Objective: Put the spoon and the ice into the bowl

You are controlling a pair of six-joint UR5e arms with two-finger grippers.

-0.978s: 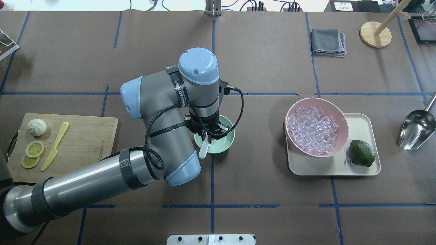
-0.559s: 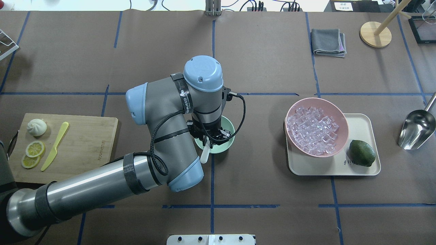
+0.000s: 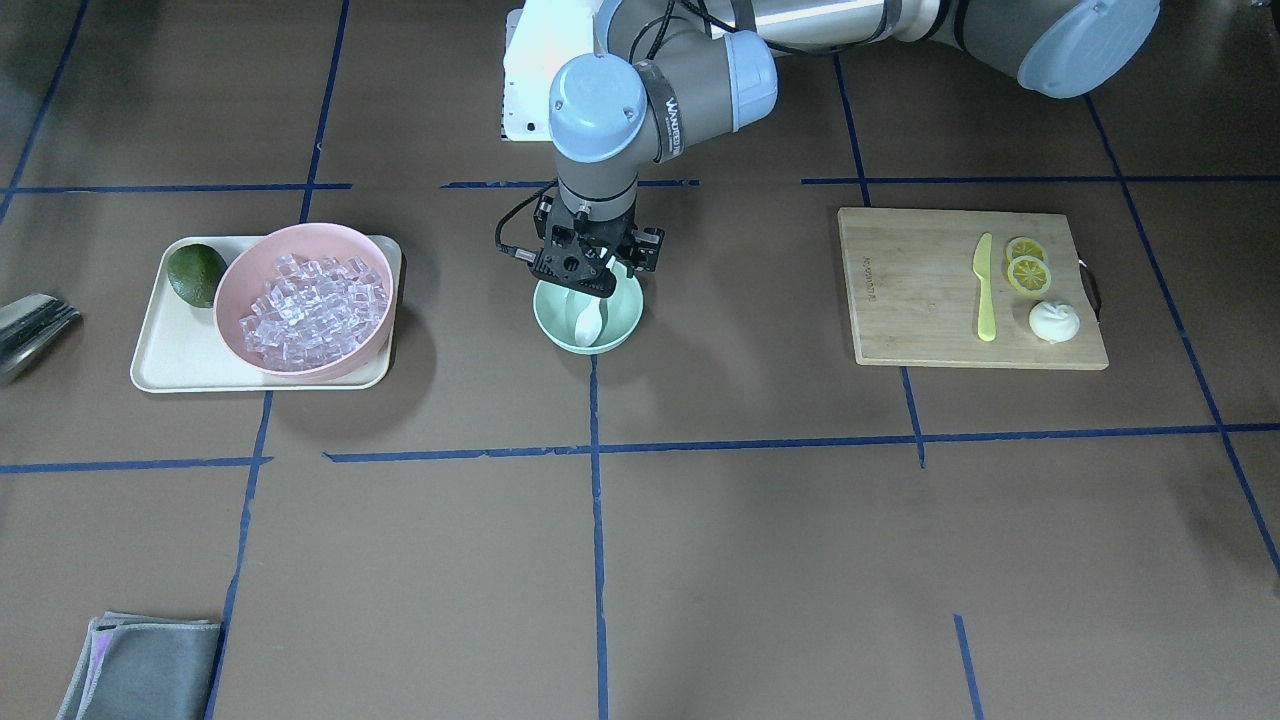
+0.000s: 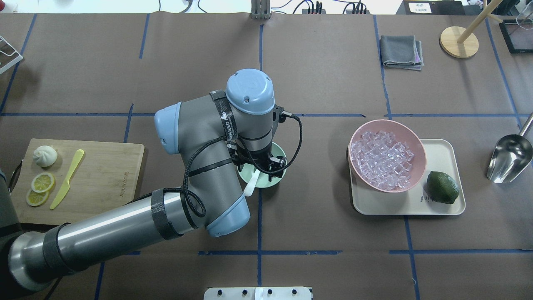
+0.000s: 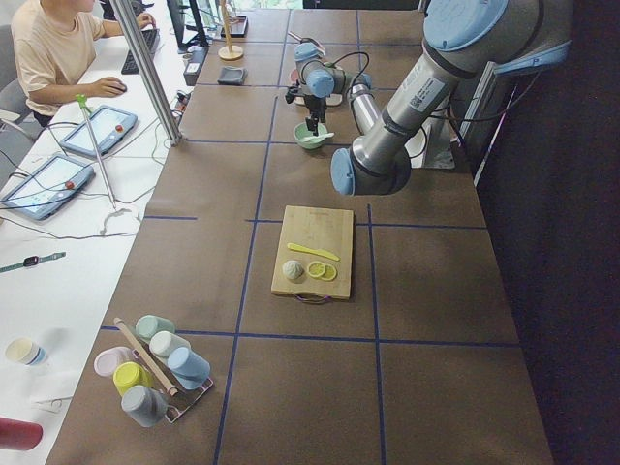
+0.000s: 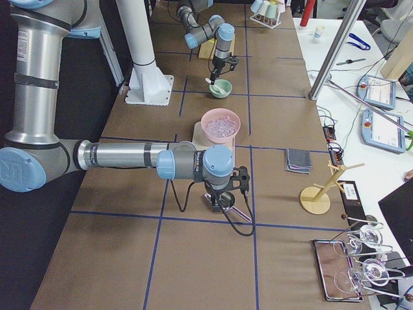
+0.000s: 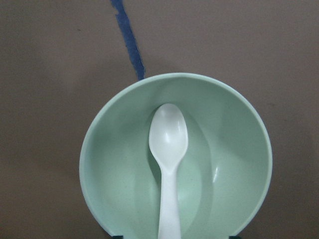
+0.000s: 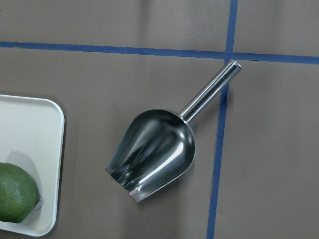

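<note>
The mint-green bowl stands at the table's middle, also in the front view and the left wrist view. The white spoon lies in it, its oval end on the bowl's floor. Its handle leans out over the near rim. My left gripper hangs just above the bowl with jaws spread, holding nothing. The ice fills the pink bowl on the right. My right gripper hovers over a steel scoop; it is open and empty.
The pink bowl sits on a cream tray beside a green avocado. The scoop lies right of the tray. A cutting board with a yellow knife, lemon slices and a bun is at left. A grey cloth lies far right.
The left arm shifted slightly right over the bowl. The spoon went from being held in the fingers to lying loose in the bowl, handle over the rim.
</note>
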